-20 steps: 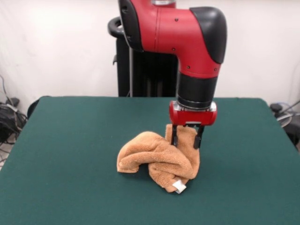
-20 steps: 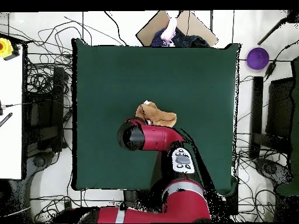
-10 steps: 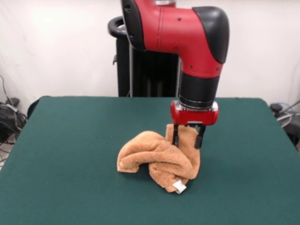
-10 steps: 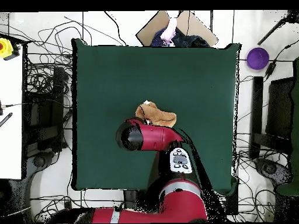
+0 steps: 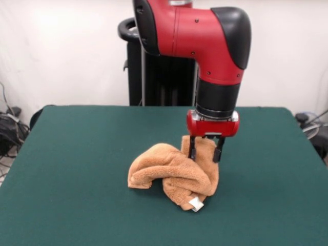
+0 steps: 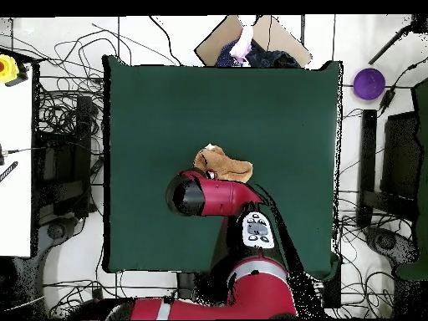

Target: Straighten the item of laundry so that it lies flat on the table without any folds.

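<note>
Staying still with gripper (image 5: 205, 149) open at the crumpled towel's (image 5: 174, 174) top fold.

I see the orange-tan terry-cloth hand towel (image 5: 174, 171) bunched into a rumpled heap, not flat at all. From the front camera its tallest fold stands up at the right side of the heap, and a thick rolled lobe runs out low toward the left. A small white tag (image 5: 196, 204) pokes out at the heap's near lower edge. The towel rests on the large rectangular table with the dark green felt-like surface (image 5: 77, 154), around the middle of it. On my overhead camera the towel (image 6: 226, 165) shows as a small crumpled patch near the table (image 6: 276, 109) centre, part of it hidden.
</note>
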Robot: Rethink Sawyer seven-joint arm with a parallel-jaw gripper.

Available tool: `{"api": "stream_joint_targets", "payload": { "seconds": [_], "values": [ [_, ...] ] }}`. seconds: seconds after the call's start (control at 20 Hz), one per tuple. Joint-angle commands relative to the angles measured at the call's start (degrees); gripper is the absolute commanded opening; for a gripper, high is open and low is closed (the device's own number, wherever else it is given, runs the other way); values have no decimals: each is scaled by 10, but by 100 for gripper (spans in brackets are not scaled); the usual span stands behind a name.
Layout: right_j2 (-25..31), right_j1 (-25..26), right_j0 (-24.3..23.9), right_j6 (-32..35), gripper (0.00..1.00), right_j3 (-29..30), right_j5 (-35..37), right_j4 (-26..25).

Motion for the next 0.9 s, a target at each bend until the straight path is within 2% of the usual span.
{"api": "stream_joint_targets", "payload": {
  "seconds": [0.05, 0.3, 0.35, 0.9],
  "values": [
    [12, 9, 7, 72, 100, -22, 49, 4],
    [14, 8, 5, 72, 100, -18, 44, 2],
    [15, 8, 5, 72, 0, -17, 42, 2],
    [17, 7, 3, 64, 0, -16, 44, -4]
  ]
}}
